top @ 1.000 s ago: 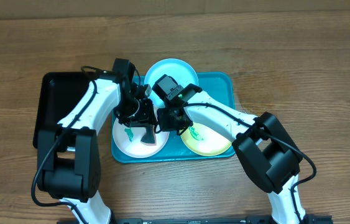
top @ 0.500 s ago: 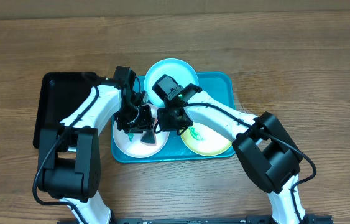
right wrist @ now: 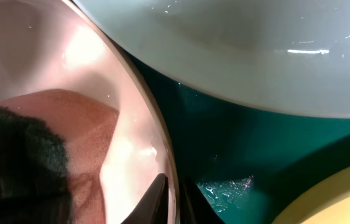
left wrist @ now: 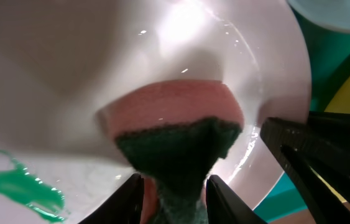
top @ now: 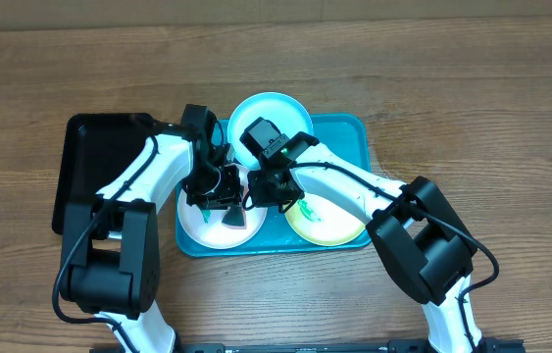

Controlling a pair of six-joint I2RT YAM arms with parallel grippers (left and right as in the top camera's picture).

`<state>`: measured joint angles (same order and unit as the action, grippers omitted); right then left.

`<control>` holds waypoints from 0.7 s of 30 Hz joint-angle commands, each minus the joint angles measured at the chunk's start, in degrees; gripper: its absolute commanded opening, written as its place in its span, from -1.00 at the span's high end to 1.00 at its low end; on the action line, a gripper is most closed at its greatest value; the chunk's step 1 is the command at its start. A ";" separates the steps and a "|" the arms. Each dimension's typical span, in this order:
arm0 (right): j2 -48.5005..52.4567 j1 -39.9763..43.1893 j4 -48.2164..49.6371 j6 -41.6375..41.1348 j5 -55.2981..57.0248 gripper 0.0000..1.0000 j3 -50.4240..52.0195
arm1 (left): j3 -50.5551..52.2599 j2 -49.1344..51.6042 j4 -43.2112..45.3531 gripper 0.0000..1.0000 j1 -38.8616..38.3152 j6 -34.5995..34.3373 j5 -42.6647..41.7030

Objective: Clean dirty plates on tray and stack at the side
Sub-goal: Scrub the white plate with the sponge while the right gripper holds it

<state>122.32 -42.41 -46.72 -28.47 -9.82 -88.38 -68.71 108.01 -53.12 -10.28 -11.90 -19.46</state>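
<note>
Tight between left gripper at (left wrist: pixel 176 199) sponge (left wrist: pixel 175 121) and right gripper (right wrist: pixel 173 193) at white plate (left wrist: pixel 69 68); cyan plate (right wrist: pixel 237 50) close beside both; room above table (top: pixel 481 118) outward.

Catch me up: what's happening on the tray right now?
The left gripper is closing on a pink and dark green sponge lying on the white plate, which has a green smear on it. The right gripper pinches that plate's rim to steady it. The cyan plate sits at the far edge of the turquoise tray, and the yellow-green plate, also smeared, lies on the tray. Nothing is stacked at the side yet.
</note>
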 commanded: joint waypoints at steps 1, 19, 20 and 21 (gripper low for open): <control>0.17 -0.11 0.13 -0.28 0.33 0.81 0.24 | 0.85 0.31 0.22 0.31 -1.05 -0.59 0.37; 0.17 -0.11 -0.13 -0.28 0.35 0.82 0.24 | 0.85 0.31 0.22 0.92 -1.36 -8.87 20.06; 0.17 -0.11 -0.20 -0.26 0.35 0.82 0.24 | 0.85 0.31 -0.04 0.91 -1.36 -9.46 21.64; 0.17 -0.11 -0.26 -0.26 0.35 0.83 0.24 | 0.85 0.31 -0.55 0.91 -1.36 -10.56 24.20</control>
<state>122.32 -42.44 -46.94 -28.49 -9.82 -88.38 -68.16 108.01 -53.08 -11.92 -18.72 -7.07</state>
